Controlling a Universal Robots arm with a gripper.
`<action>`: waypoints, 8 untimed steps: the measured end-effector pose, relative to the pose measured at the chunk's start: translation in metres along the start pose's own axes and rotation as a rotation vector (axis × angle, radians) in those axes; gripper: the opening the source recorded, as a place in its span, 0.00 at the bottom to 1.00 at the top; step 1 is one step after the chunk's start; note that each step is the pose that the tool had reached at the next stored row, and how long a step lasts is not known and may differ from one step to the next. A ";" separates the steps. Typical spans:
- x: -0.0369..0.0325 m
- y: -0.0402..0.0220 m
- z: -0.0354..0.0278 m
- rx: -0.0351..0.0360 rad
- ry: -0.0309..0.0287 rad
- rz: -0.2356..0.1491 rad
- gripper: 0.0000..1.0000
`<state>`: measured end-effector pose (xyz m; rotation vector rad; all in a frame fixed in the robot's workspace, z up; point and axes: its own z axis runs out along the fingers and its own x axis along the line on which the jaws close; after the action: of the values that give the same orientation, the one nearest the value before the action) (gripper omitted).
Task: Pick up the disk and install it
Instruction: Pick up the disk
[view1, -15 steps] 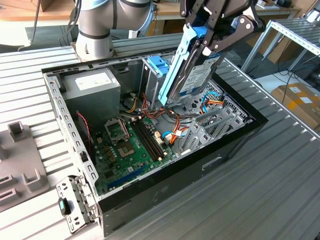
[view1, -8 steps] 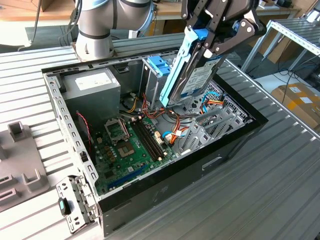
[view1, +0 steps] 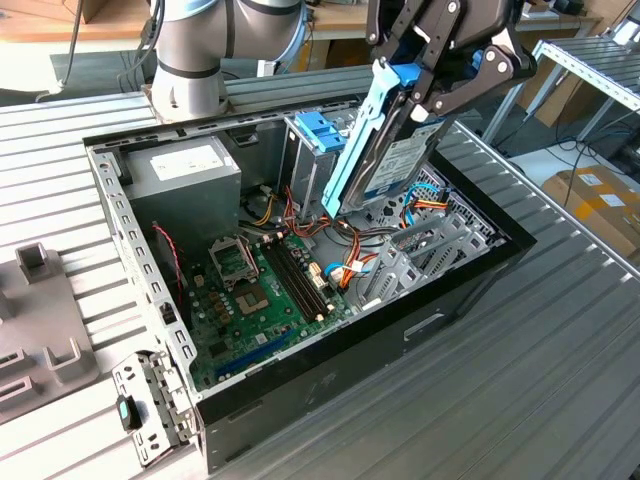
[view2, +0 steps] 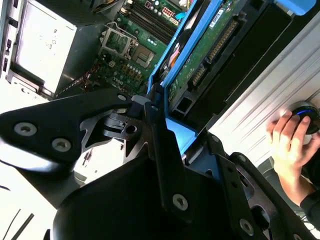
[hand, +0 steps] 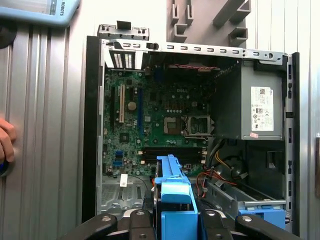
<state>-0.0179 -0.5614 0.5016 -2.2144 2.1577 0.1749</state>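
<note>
Fingers (view1: 470, 80) were clamped on the upper end of the disk (view1: 385, 150), at its blue side rails. The drive therefore hung steeply tilted beneath them, with its lower end dipping into the open computer case (view1: 400, 340) just beside the drive cage (view1: 318, 135). Judged: this high grip kept the lower end clear of the fingers for seating, and the case lay open-side-up on the counter (view1: 560, 400) to give access from above. A person's hand (view2: 286, 145) rested on a round device (view2: 306, 114), well apart from the fingers.

Silver-metal disk (view1: 405, 160) with smooth blue plastic rails (view1: 361, 140)
</note>
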 end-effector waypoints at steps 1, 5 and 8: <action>0.0008 -0.0003 0.0003 0.0000 0.0001 0.000 0.37; 0.0024 -0.0009 0.0010 0.0000 0.0001 0.000 0.37; 0.0036 -0.0014 0.0015 0.0000 0.0002 0.000 0.37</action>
<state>-0.0165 -0.5648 0.4997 -2.2144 2.1579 0.1748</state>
